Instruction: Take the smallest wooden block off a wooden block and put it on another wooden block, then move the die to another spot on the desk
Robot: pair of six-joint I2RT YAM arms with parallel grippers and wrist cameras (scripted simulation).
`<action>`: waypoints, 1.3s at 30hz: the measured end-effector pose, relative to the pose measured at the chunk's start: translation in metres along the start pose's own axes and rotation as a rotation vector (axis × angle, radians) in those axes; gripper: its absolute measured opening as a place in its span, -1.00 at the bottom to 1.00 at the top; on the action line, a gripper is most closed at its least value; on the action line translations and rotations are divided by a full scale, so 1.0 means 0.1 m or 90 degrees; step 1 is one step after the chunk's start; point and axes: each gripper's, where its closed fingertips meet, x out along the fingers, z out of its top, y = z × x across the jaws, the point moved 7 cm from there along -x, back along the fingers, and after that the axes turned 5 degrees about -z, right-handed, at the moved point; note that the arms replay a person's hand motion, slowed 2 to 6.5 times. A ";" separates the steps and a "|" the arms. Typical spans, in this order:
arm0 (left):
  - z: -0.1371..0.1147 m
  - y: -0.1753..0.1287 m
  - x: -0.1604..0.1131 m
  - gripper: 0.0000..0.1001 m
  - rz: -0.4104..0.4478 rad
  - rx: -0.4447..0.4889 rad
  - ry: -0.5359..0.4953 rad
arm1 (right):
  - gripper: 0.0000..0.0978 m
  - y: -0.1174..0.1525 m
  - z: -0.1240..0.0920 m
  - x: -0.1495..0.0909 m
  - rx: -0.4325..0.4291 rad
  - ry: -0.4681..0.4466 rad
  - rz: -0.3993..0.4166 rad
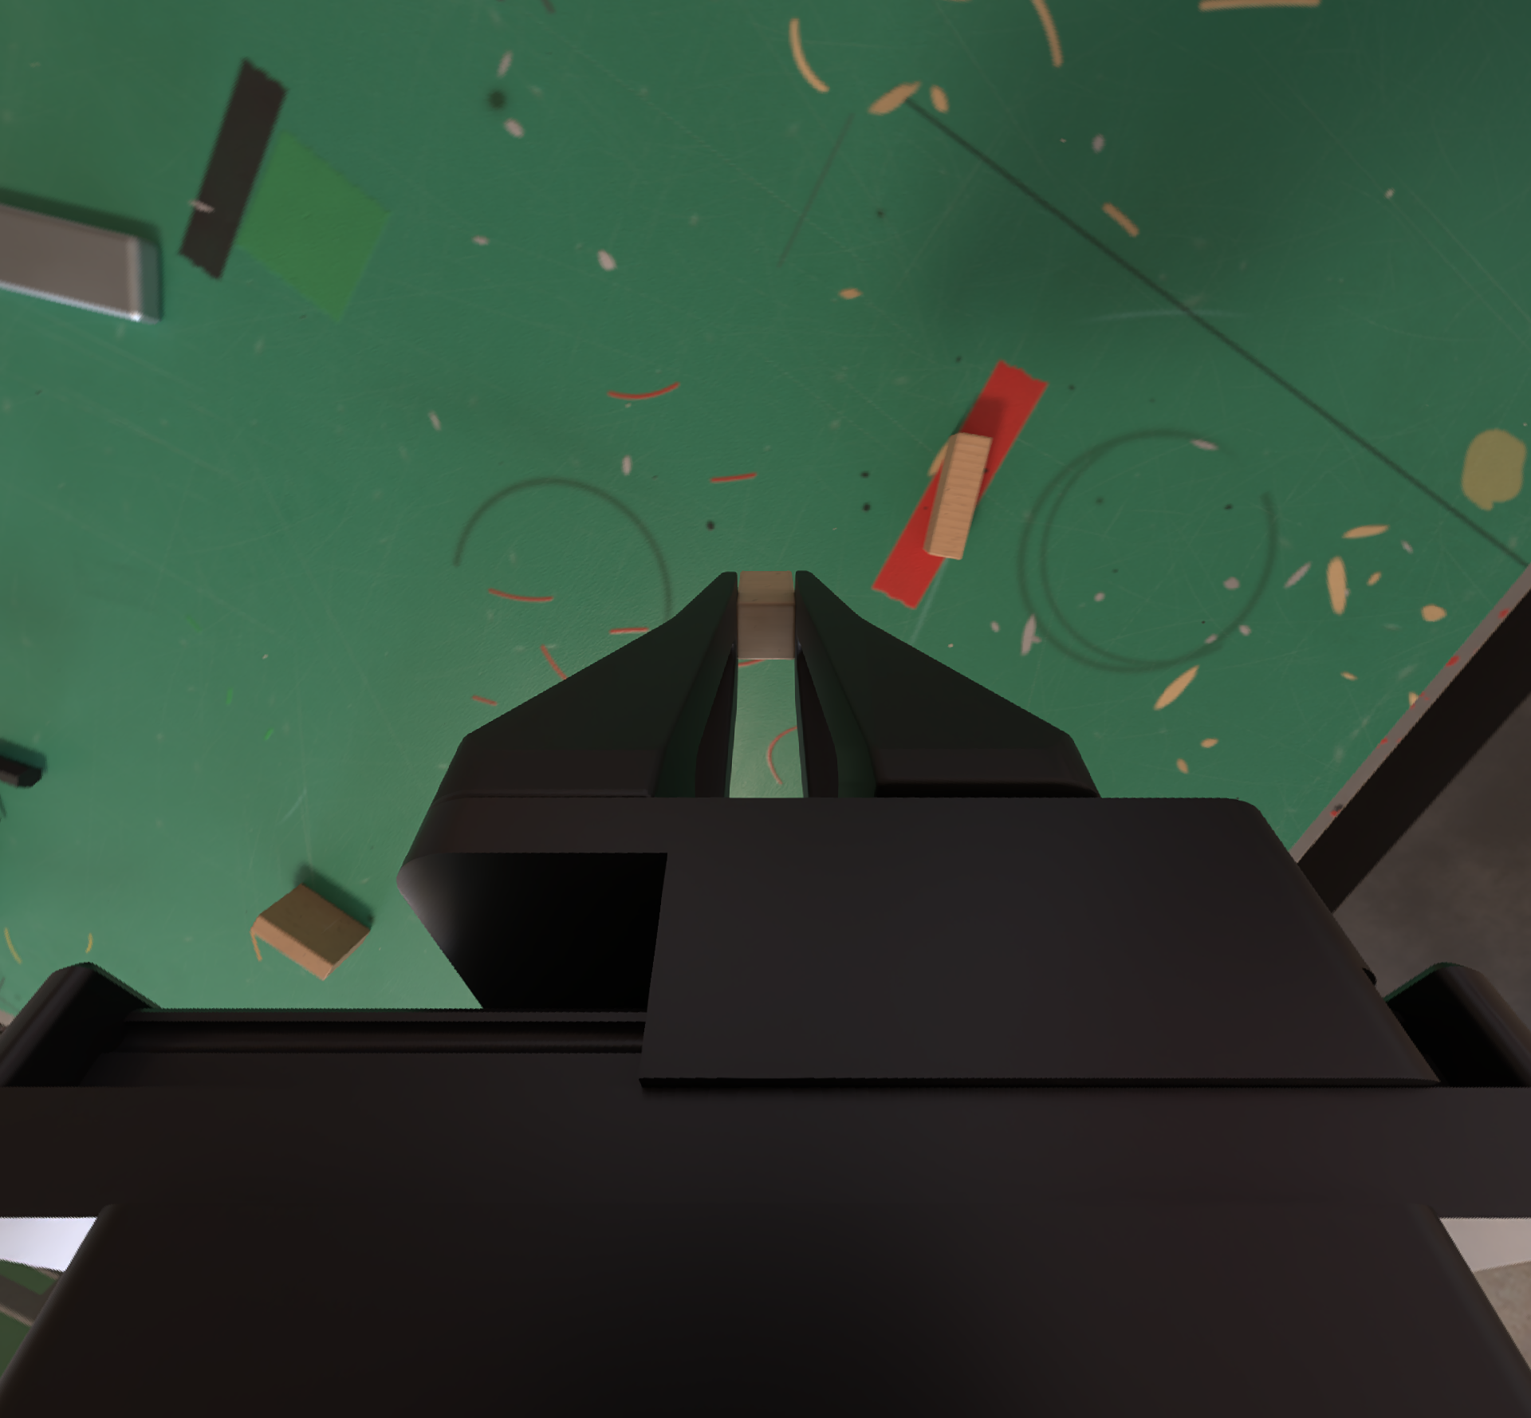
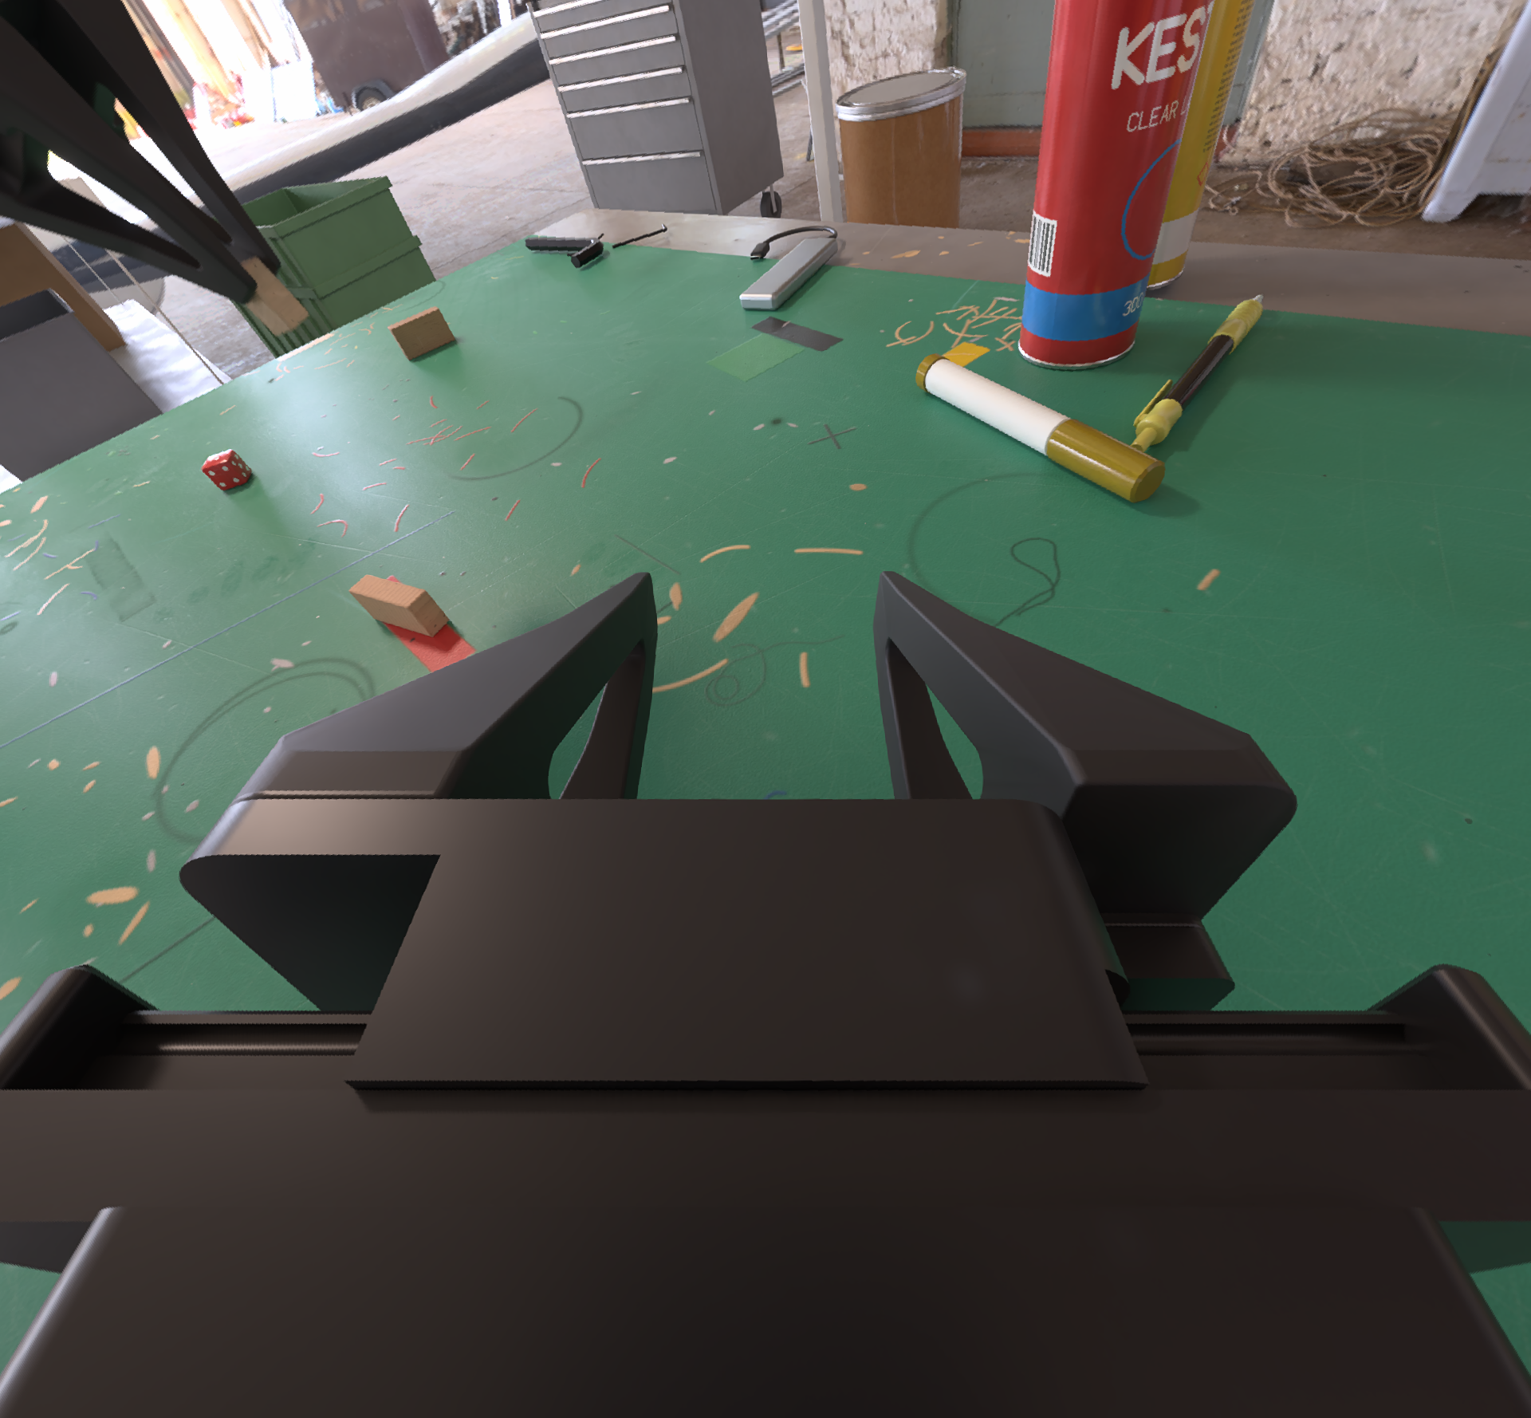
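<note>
My left gripper (image 1: 765, 599) is shut on the smallest wooden block (image 1: 764, 616) and holds it high above the green desk; it also shows in the right wrist view (image 2: 248, 280) with that block (image 2: 277, 305) between its tips. A long pale wooden block (image 1: 958, 493) lies on a strip of red tape ahead and to the right; it also shows in the right wrist view (image 2: 398, 603). A flat brown wooden block (image 1: 311, 941) lies at lower left, also in the right wrist view (image 2: 422, 332). The red die (image 2: 226, 470) sits at left. My right gripper (image 2: 766, 599) is open and empty.
A tall red can (image 2: 1110, 135), a white and gold marker (image 2: 1040, 425) and a yellow pen (image 2: 1193, 376) lie at the back right. A silver hub (image 2: 783, 276) shows in both views (image 1: 74, 264). Small black tools (image 2: 572, 247) lie at the far edge. The desk edge (image 1: 1408, 732) runs at right.
</note>
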 end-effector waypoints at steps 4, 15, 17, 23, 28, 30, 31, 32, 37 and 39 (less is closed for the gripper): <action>0.04 -0.14 0.16 -0.77 -0.018 0.024 0.018 | -0.09 0.00 0.00 0.00 0.000 0.000 0.001; 0.10 -0.37 0.46 -0.77 -0.048 0.064 0.048 | -0.09 0.00 0.00 0.00 0.000 0.000 0.001; 0.11 -0.39 0.50 -0.77 -0.051 0.067 0.051 | -0.09 0.00 0.00 0.00 0.000 0.000 0.001; 0.10 -0.43 0.59 -0.77 -0.058 0.074 0.061 | -0.09 0.00 0.00 0.00 0.000 0.000 0.001; 0.08 -0.45 0.67 -0.77 -0.066 0.074 0.073 | -0.09 0.00 0.00 0.00 0.000 0.000 0.002; 0.08 -0.46 0.70 -0.77 -0.070 0.074 0.078 | -0.09 0.00 0.00 0.00 0.000 0.000 0.002; 0.07 -0.46 0.72 -0.77 -0.071 0.074 0.080 | -0.09 0.00 0.00 0.00 0.000 0.000 0.002; 0.07 -0.46 0.73 -0.77 -0.072 0.075 0.082 | -0.09 0.00 0.00 0.00 0.000 0.000 0.002; 0.05 -0.47 0.78 -0.77 -0.072 0.076 0.092 | -0.10 0.00 0.00 0.00 0.001 -0.001 0.003; 0.04 -0.47 0.80 -0.77 -0.072 0.076 0.096 | -0.10 0.00 0.00 0.00 0.001 -0.002 0.002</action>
